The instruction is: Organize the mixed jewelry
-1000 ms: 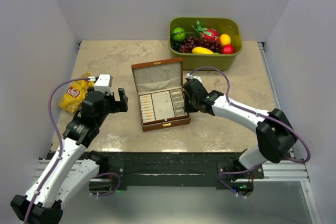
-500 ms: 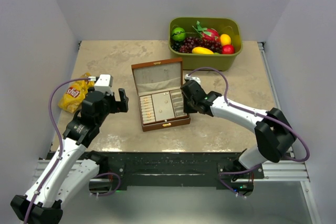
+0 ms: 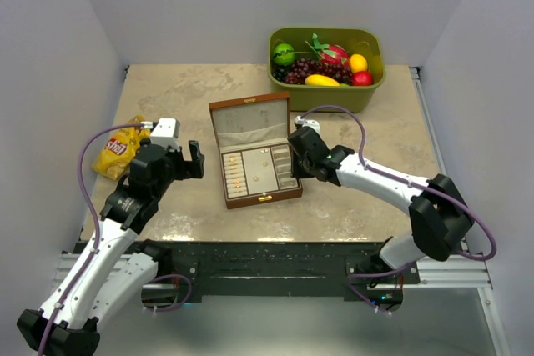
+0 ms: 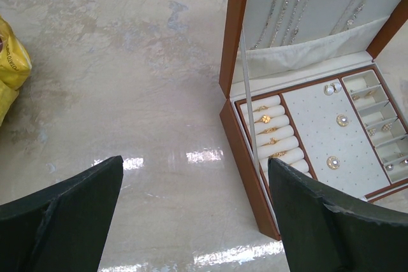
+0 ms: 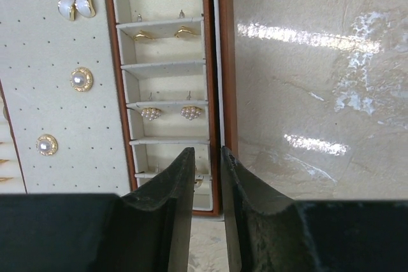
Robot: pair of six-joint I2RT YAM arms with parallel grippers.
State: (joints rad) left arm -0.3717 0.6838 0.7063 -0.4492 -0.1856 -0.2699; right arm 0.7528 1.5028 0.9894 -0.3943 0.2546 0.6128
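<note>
Right wrist view: the right pincer (image 5: pixel 207 156) hangs over the nearest cell of the narrow divided column just inside the right wall of the brown wooden jewelry box with cream lining (image 5: pixel 226 62). Its fingers stand a narrow slit apart, with nothing visible between them.

Change: a second ago the fingers were almost together, and they have since been parting. In the top view the arm has barely shifted from that right edge of the box.

Judgement: this looks like a release of a small piece into that cell. A glint shows in the cell under the fingertips, but it is too hidden to identify.

Mixed jewelry (image 5: pixel 153 113), all found inside the box:
- pearl-cluster earrings and small gold pieces (image 5: pixel 143 35) in the cells farther back in the same column
- round pearl studs (image 5: pixel 80 79) on the perforated pad at the box's middle
- gold rings (image 4: pixel 266 119) in the rolls along its left side
- thin chains (image 4: pixel 287 4) hung in the raised lid

The left pincer (image 4: pixel 196 164) hovers left of the box over the beige marbled tabletop (image 4: pixel 127 62), fingers wide apart and empty.

Next, I would judge: withdraw the right pincer and check which cell was filled.
</note>
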